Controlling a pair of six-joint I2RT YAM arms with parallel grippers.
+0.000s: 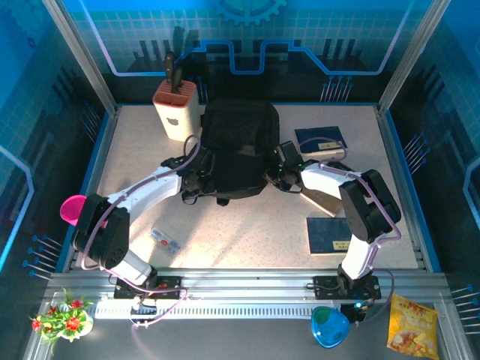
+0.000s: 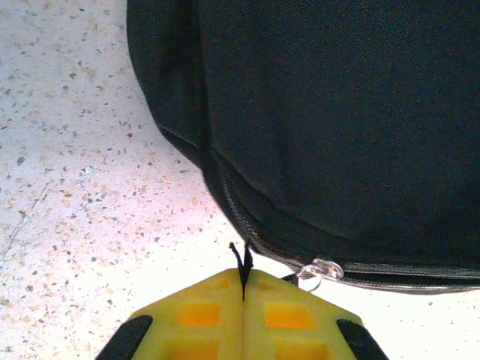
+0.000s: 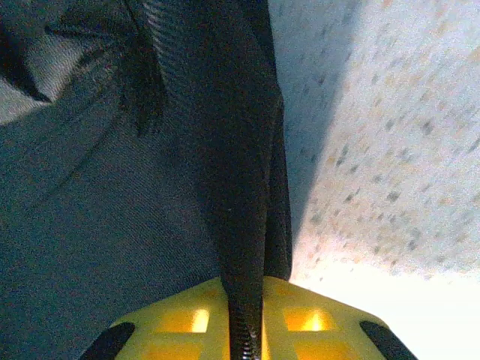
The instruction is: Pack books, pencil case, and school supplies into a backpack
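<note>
Speckled table (image 1: 247, 225) | my left gripper (image 2: 242, 289) pinches zip pull (image 2: 241, 262) | right gripper (image 3: 247, 300) clamps strap (image 3: 240, 187) of backpack (image 1: 238, 146) | books (image 1: 330, 234) outside (all three); packing unstarted

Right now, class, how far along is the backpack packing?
Done: nothing packed; the backpack looks closed. In hand: left jaws pinch its zip pull, right jaws clamp a black strip on its side, seemingly to open it. Left: the books lie on the table, awaiting packing.

A robot lab cell: aluminium frame (image 1: 79, 52), blue circuit-print walls (image 1: 315, 30), speckled table (image 1: 247, 232), slotted mounting rail (image 1: 247, 285).
</note>
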